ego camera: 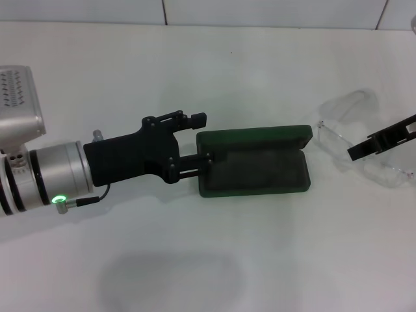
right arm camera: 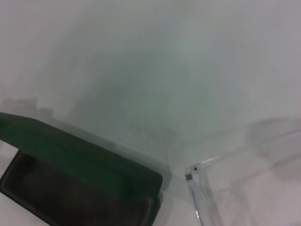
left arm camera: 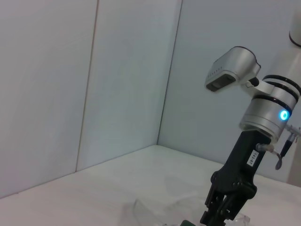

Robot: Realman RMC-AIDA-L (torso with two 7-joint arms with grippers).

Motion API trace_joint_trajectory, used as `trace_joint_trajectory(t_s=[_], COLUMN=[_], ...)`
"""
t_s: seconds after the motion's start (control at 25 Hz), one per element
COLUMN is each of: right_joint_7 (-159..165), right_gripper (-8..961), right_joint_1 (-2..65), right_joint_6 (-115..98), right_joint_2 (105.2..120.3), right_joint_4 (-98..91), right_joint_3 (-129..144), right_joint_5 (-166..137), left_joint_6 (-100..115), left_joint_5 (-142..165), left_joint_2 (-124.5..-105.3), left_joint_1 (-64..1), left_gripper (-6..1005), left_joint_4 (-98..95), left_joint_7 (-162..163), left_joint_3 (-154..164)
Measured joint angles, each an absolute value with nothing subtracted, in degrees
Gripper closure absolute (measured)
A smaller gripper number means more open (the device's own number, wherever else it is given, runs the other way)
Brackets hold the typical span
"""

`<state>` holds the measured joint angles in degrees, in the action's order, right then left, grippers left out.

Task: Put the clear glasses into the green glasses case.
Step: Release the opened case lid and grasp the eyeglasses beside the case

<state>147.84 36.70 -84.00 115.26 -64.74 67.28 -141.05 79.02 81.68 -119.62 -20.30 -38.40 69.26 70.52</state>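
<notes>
the left gripper [ego camera: 201, 144] reached in from the robot's left, over the white table [ego camera: 195, 260]; its black fingers [ego camera: 194, 119] were spread apart, the nearer one lying over the left end of the green glasses case [ego camera: 257, 161] and the farther one just beyond that end, and the jaws hovered well above the case's end without closing on it; the case lay open on the table, its dark-lined tray toward the robot and its lid standing up along the far edge; nothing lay in the tray; just beside the case's right end sat the clear glasses [ego camera: 361, 140], unfolded, one thin arm pointing toward the case's corner; in the right wrist view that hinge of the glasses [right arm camera: 197, 188] lay close to the case's rounded corner [right arm camera: 141, 181] but apart from it; the right gripper [ego camera: 383, 140] came in from the right edge with its black tip over the glasses' frame; whether it was open or clamped i could not tell; the left wrist view showed the right gripper [left arm camera: 225, 207] pointing down at the glasses [left arm camera: 155, 212]; behind the table stood a pale panelled wall [ego camera: 260, 10].
</notes>
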Motion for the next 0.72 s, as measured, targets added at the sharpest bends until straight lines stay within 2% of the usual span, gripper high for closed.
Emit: trace_joint_trajectory(t_s=[0.52,0.72], right_joint_7=[143.8,143.1], right_gripper=[520,527], right_joint_1=[38.9,40.3], right_joint_6=[-84.2,-83.7], right_joint_2=[115.16,115.25], right_joint_4=[-64.8,-64.6], right_joint_3=[71.3,74.5], right_joint_5=[-142.9,-146.0], left_joint_6=[79.0,79.0], left_joint_5=[81.5,81.5], left_joint_2=[-119.62,-119.62], left_joint_1=[-20.5,-20.5], left_gripper=[235,235], left_joint_4=[-38.4,-38.3], left_joint_7=[69.3,69.3], left_joint_3=[70.5,70.5])
